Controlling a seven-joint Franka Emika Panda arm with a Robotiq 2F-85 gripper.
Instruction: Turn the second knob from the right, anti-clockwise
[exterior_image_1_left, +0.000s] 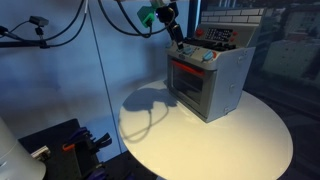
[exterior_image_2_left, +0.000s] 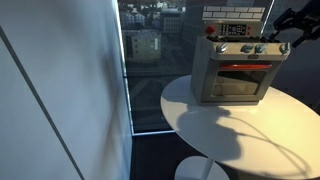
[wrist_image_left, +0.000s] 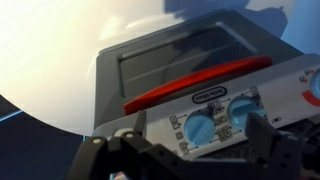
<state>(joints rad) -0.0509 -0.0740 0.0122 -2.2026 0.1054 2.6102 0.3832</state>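
A grey toy oven (exterior_image_1_left: 215, 85) with a red door handle stands on the round white table (exterior_image_1_left: 250, 140); it also shows in an exterior view (exterior_image_2_left: 235, 80). Blue knobs line its control panel. In the wrist view one blue knob (wrist_image_left: 200, 128) lies midway between my fingers, and a neighbouring blue knob (wrist_image_left: 243, 111) sits just inside the right finger. My gripper (wrist_image_left: 197, 131) is open, fingers apart on either side of these knobs and close in front of the panel. It reaches the panel from above in the first exterior view and from the upper right in the second.
The red oven handle (wrist_image_left: 195, 82) and the glass door are below the panel. A red button (exterior_image_2_left: 210, 30) sits on the oven top. Cables (exterior_image_1_left: 60, 30) hang behind the arm. A window wall stands beside the table (exterior_image_2_left: 145, 60).
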